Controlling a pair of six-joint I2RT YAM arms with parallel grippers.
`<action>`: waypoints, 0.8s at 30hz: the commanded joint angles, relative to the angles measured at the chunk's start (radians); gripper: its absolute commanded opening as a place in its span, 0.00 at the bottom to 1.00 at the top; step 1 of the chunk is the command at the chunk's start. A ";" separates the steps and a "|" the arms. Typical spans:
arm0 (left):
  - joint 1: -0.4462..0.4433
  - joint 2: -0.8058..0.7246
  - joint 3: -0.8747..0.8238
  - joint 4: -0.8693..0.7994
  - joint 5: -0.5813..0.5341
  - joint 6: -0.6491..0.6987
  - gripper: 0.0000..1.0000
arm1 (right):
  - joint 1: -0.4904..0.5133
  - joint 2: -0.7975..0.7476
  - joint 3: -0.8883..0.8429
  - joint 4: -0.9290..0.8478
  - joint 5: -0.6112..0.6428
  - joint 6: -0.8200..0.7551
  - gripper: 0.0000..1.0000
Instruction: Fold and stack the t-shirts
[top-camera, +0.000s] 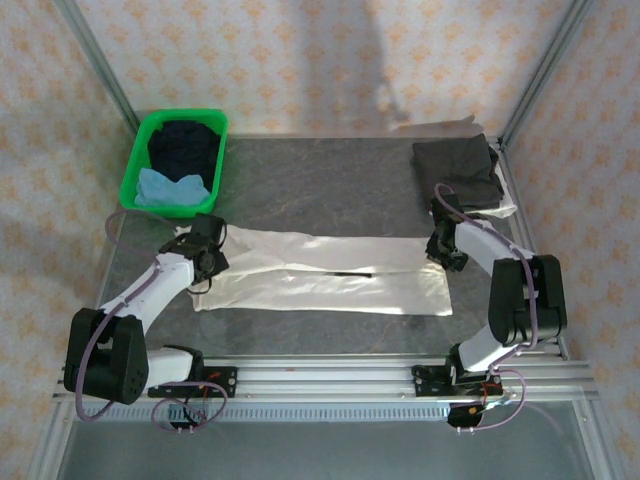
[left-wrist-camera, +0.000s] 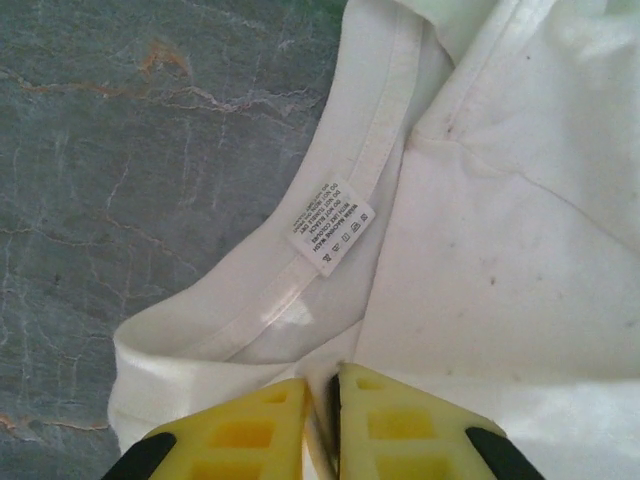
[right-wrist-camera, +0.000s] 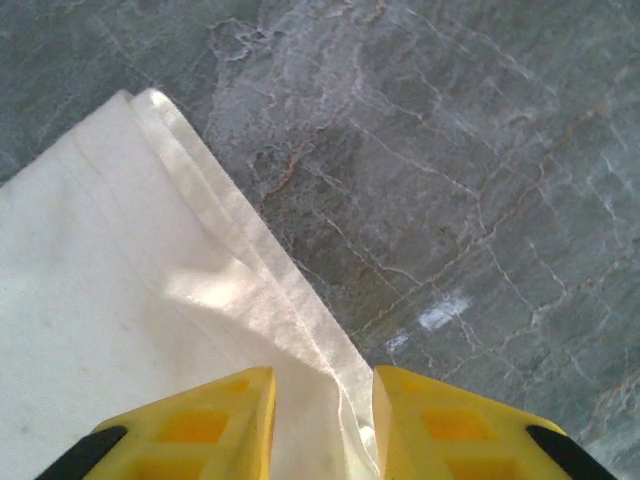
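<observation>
Off-white t-shirt (top-camera: 320, 275) lies folded into a long band across the grey marbled surface (top-camera: 320, 190), with its collar (left-wrist-camera: 370, 130) and care label (left-wrist-camera: 333, 226) at the left end. Left jaws nearly meet over a cloth fold, grip unclear. Right jaws stand spread astride the hem (right-wrist-camera: 250, 250).

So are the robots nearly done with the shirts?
Not yet. Done: the dark grey t-shirt lies folded, far right. In hand: the off-white t-shirt is a long strip, left pincer at its collar, right pincer at its hem. Left: the navy t-shirt and light blue t-shirt wait in the green basket.
</observation>
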 joint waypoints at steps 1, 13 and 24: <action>0.008 -0.036 -0.021 -0.025 -0.020 -0.019 0.15 | -0.007 -0.044 -0.033 -0.049 0.037 0.010 0.32; 0.008 -0.147 -0.034 -0.085 0.009 -0.019 0.08 | -0.006 -0.119 -0.053 -0.039 -0.010 0.011 0.38; 0.009 0.016 0.023 -0.020 0.088 0.016 0.54 | 0.010 -0.124 -0.122 0.001 -0.072 0.053 0.42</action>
